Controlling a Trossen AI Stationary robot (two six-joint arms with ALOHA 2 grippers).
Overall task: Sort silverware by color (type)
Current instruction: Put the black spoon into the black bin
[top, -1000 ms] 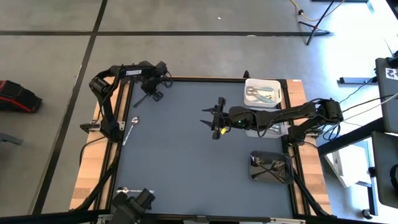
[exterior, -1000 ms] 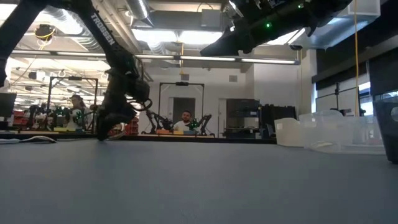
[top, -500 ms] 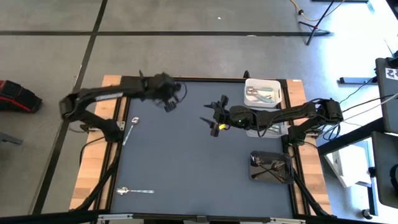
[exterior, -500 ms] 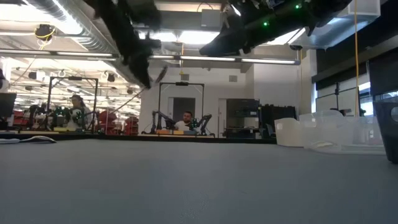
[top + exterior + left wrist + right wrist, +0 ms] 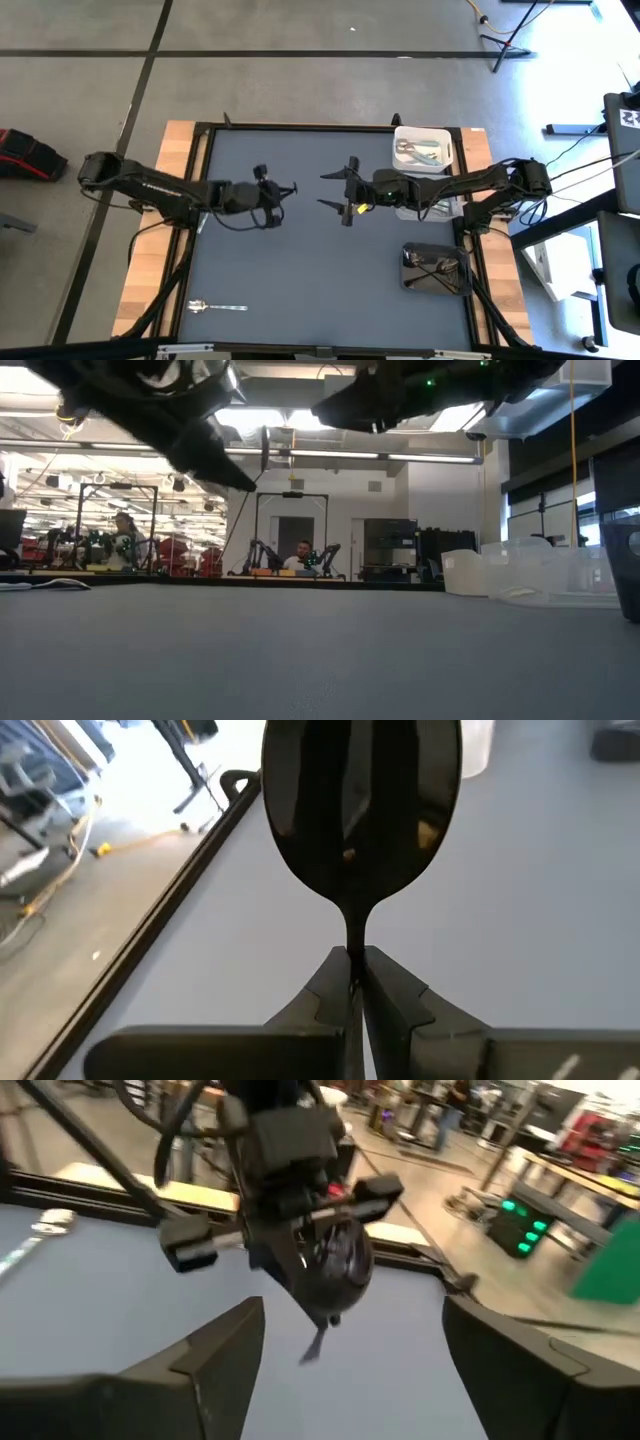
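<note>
Above mid-table we find the left gripper (image 5: 283,190) clamped on a glossy black spoon (image 5: 360,815); the right gripper (image 5: 335,188), fingers spread empty, faces it; the high and right wrist views show a silver spoon (image 5: 215,306) lying near the table's edge

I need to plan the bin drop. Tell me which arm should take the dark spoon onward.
Right. The left claw holds the dark spoon at mid-table; the right claw waits open facing it, its arm reaching from beside the dark bin.
</note>
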